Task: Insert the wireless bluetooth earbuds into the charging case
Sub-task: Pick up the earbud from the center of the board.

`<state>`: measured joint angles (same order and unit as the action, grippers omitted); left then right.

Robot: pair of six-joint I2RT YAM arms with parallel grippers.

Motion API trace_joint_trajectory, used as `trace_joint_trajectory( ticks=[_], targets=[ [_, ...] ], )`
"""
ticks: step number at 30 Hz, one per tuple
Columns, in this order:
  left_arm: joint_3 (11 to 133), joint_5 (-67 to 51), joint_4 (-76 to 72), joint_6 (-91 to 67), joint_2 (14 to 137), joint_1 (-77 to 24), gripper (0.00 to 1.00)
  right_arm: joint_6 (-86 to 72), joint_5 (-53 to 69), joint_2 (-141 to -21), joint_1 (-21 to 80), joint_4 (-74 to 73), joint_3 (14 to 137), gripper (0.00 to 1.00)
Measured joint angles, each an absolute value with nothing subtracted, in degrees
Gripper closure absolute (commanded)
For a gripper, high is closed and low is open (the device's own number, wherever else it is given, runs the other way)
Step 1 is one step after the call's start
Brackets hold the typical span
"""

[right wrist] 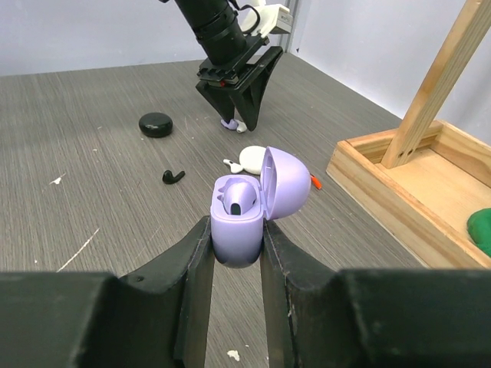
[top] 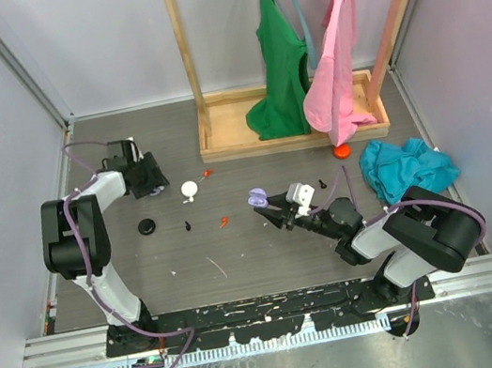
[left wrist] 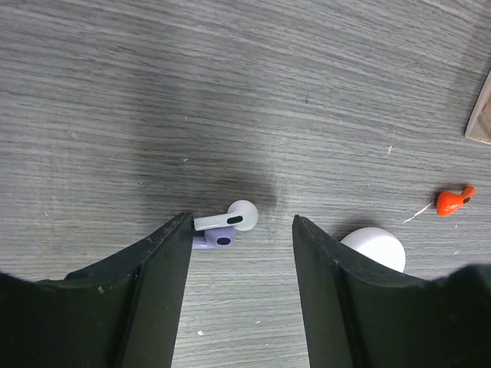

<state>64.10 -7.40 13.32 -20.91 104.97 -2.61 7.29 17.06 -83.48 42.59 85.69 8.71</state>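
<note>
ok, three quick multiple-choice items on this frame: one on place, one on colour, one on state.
1. Where is the white earbud?
A) On the table between the left gripper's fingers
B) Inside the charging case
C) In the wooden tray

2. What colour is the charging case in the right gripper?
A) Black
B) Red
C) Lilac

3. What state is the case's lid in?
A) Shut
B) Hinged open
C) Detached, lying on the table

Answers:
1: A, the left wrist view shows it lying on the grey table inside the open jaws.
2: C, the right wrist view shows a lilac shell clamped between the black fingers.
3: B, the lid stands up beside the body, with the inner cavity showing.
</note>
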Motion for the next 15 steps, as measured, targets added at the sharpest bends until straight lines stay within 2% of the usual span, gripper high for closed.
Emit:
trace_joint_trajectory(
  ticks=[8,15],
  targets=[
    [63.3,-8.2,12.7,-21.9,104.7,-3.0,0.56,7.5,17.0,-83.5,42.6,85.0,8.7,0.89],
    [63.3,-7.5,14.1,-21.8,104.7,-3.4,0.70,7.6,17.1,-83.5,42.6,84.8,8.7,0.89]
  ],
)
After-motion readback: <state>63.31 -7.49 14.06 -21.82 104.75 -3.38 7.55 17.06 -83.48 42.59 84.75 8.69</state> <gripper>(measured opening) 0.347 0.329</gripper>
